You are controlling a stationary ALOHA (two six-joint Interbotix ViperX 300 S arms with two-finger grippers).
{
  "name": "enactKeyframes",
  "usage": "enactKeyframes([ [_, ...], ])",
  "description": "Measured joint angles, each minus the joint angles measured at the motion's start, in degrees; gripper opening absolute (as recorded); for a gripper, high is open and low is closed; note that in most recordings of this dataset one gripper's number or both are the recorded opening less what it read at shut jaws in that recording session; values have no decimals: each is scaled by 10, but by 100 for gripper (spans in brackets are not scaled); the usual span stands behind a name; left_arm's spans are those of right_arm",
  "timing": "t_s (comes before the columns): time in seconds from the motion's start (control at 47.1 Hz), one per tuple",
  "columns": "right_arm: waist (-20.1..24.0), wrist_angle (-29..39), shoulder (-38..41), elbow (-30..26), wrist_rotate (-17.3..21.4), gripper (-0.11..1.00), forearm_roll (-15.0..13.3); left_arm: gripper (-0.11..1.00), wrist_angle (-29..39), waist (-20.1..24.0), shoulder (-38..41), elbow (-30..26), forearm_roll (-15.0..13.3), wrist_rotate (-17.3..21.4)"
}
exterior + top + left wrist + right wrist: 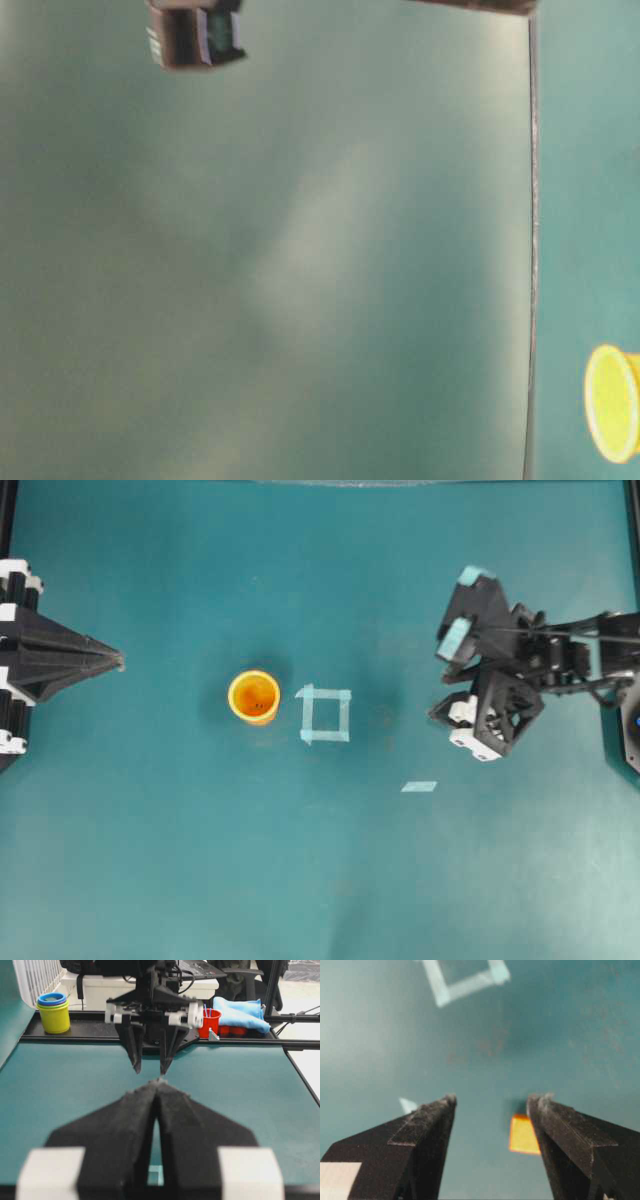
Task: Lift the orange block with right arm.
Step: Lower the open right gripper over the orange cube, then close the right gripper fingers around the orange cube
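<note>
right arm's black pointed fingers (492, 1105) spread wide, empty | small orange block (524, 1134) on teal worktop (570, 1035) just beside right finger's inner side | left fingers (118, 661) pressed together at worktop's left edge | yellow-orange cup (254, 696) mid-worktop beside tape square (325, 714)

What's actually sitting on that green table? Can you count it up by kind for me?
Orange cup: 1
Orange block, seen between the right end effector's open fingers: 1
Pale tape square: 1
Loose pale tape strip: 1
Total: 4
</note>
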Motion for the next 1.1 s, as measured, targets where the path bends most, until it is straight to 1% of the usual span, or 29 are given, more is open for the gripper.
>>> enactKeyframes([
  [0.191, 0, 9, 32, -4, 1, 65, -1, 0, 5, 0, -1, 0, 0, 0],
  [0.658, 0, 7, 102, 7, 1, 65, -9, 0, 5, 0, -1, 0, 0, 0],
  [1.105, 0, -38, 148, 27, 1, 65, -11, 0, 11, -1, 0, 0, 0, 0],
])
